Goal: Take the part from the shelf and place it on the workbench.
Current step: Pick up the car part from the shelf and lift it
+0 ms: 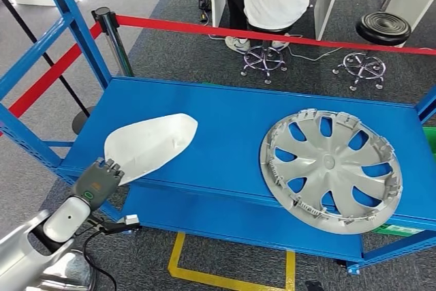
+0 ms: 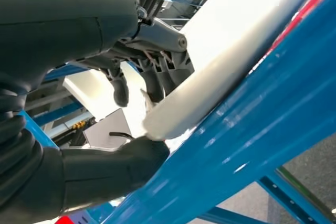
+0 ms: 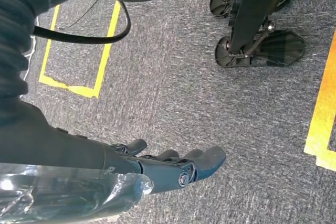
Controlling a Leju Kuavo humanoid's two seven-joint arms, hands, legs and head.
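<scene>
From the head view: left robot hand (image 1: 99, 180) gripping the near end of the white part (image 1: 150, 144) at the shelf (image 1: 226, 131) front-left corner, so could tip or drag on the front edge when lifted by one end; grey wheel cover (image 1: 332, 170) well apart at the right, open room between. From the left wrist view: fingers (image 2: 158, 80) above and thumb (image 2: 118, 163) under the part's rim, a thin hold that may slip. From the right wrist view: right robot hand (image 3: 174, 166) hanging open over the floor (image 3: 190, 82), holding nothing.
</scene>
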